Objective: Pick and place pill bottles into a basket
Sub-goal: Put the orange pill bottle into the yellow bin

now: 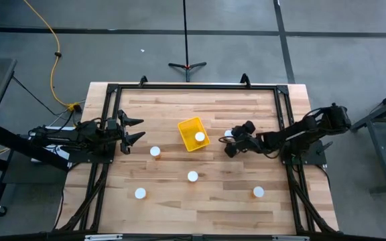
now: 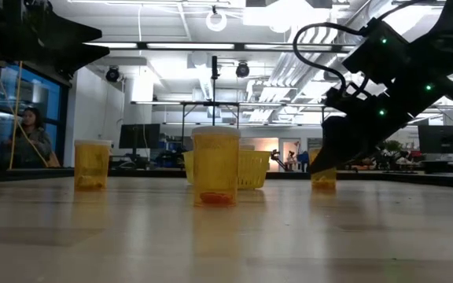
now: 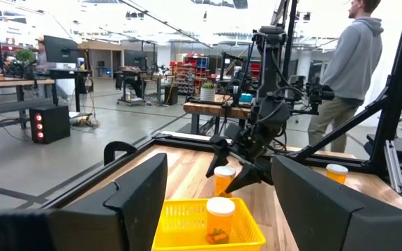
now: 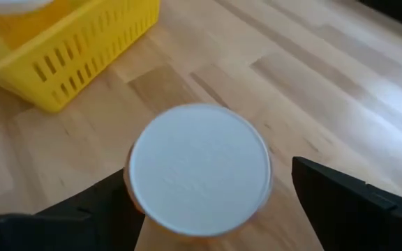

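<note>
Wooden tabletop (image 1: pixel 213 207) seen from above, with the yellow basket (image 1: pixel 194 134) near its centre, turned slightly askew. One pill bottle in the basket (image 1: pixel 200 137), upright, white cap up. Right end effector (image 1: pixel 231 142) at about three o'clock of the basket, fingers spread and released, straddling a bottle by the basket (image 1: pixel 228 134) without clamping it. From the right wrist, that bottle's white cap (image 4: pixel 199 169) large between the two dark fingers (image 4: pixel 340 202), a gap visible only on the right side; basket wall (image 4: pixel 68 63) just beyond. In the low view, the same end effector (image 2: pixel 344 153) lowered over the bottle (image 2: pixel 323 178), the lower part of the amber body showing beneath it; contact hard to judge there, probably none.

Four more bottles standing loose on the tabletop: one at nine o'clock of the basket (image 1: pixel 155 152), one at six o'clock (image 1: pixel 192 177), one at seven o'clock near the front-left (image 1: pixel 140 193), one at five o'clock toward the front-right (image 1: pixel 258 192).

Left end effector (image 1: pixel 134 130) waiting at the left edge of the tabletop, at nine o'clock of the basket, fingers apart, nothing between them. Beyond the tabletop, a person in a grey hooded top (image 3: pixel 351 66) standing in the room.
</note>
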